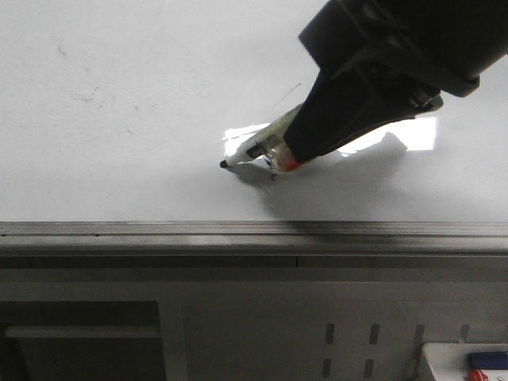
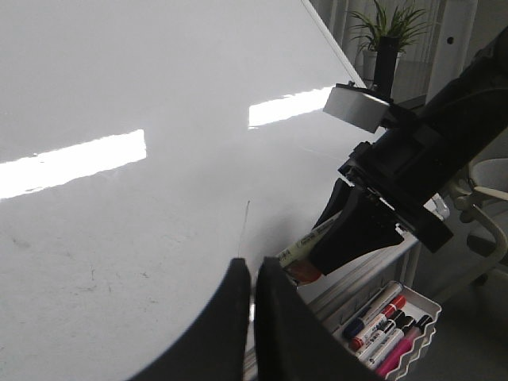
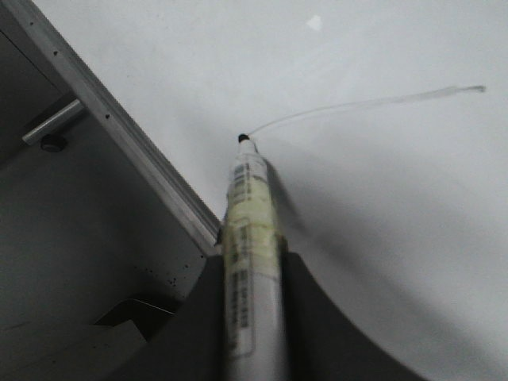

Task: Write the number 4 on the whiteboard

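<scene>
The whiteboard (image 1: 119, 103) fills the upper front view, with a grey metal rail (image 1: 238, 230) along its lower edge. My right gripper (image 1: 298, 151) is shut on a white marker pen (image 1: 255, 148), and the pen's black tip touches the board. In the right wrist view the pen (image 3: 250, 230) sits between the fingers (image 3: 305, 317). Of the number 4, only one thin grey stroke (image 3: 357, 103) shows, running from the pen tip. The same stroke is a faint line in the left wrist view (image 2: 245, 226). My left gripper (image 2: 252, 270) is shut and empty, held back from the board.
A white tray (image 2: 425, 313) with several spare markers hangs below the rail on the right; its corner shows in the front view (image 1: 436, 361). Bright light glare (image 1: 413, 133) lies on the board. A potted plant (image 2: 386, 32) and a chair (image 2: 486, 190) stand beyond the board's edge.
</scene>
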